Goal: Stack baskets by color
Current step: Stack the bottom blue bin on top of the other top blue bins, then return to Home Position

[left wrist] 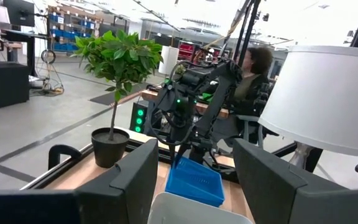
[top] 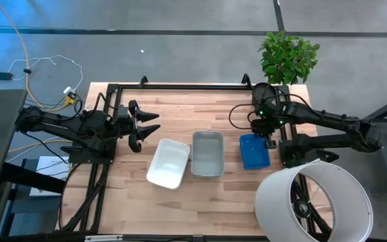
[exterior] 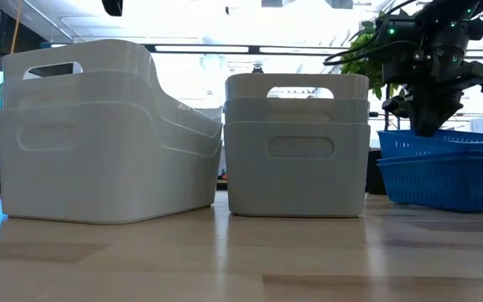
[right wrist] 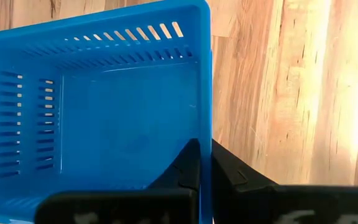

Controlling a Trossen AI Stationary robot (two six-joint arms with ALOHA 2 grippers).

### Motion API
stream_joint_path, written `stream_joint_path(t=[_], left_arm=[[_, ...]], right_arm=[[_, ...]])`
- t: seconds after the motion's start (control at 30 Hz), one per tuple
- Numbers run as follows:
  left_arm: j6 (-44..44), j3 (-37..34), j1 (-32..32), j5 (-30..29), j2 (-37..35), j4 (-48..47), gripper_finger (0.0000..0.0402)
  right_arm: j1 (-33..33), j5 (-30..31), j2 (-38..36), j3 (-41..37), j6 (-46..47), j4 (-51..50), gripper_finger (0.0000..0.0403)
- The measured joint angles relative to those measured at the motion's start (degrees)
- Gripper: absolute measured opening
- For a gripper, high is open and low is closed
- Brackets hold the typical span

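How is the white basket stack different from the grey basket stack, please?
The white plastic basket stack lies turned at an angle on the wooden table; the grey plastic basket stack lies square to the table's edge. In the low view, the white stack's upper basket sits level, as do the grey stack's upper baskets. Both have smooth walls with slot handles, and no pincer touches either.

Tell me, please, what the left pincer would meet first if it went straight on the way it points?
Probably the right arm: the open left pincer points across the table, with that arm ahead in its wrist view; depth is unclear.
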Motion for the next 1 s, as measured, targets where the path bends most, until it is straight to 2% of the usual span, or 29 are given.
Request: stream_joint_path(t=[0.13, 0.23, 0.57, 0.7, 0.9, 1.0], left_arm=[[-0.2, 0.0, 0.0, 0.0, 0.0, 0.0, 0.0197], [-0.2, 0.0, 0.0, 0.0, 0.0, 0.0, 0.0197], [-1.5, 0.0, 0.0, 0.0, 0.0, 0.0, 0.0197], [-1.5, 0.0, 0.0, 0.0, 0.0, 0.0, 0.0197], [-1.5, 0.0, 0.0, 0.2, 0.0, -0.6, 0.0197], [-1.9, 0.0, 0.2, 3.2, 0.0, -0.9, 0.0197]], right_arm=[[0.0, 0.0, 0.0, 0.0, 0.0, 0.0, 0.0003], [0.0, 0.3, 0.0, 0.0, 0.0, 0.1, 0.0023], [0.0, 0.6, 0.0, 0.0, 0.6, 4.4, 0.0164], [0.0, 2.7, 0.0, 2.0, 2.6, 4.5, 0.0202], [0.0, 2.5, -0.1, 6.9, 10.2, 0.3, 0.0212], [0.0, 1.9, -1.7, 8.1, 14.7, -0.8, 0.0211]])
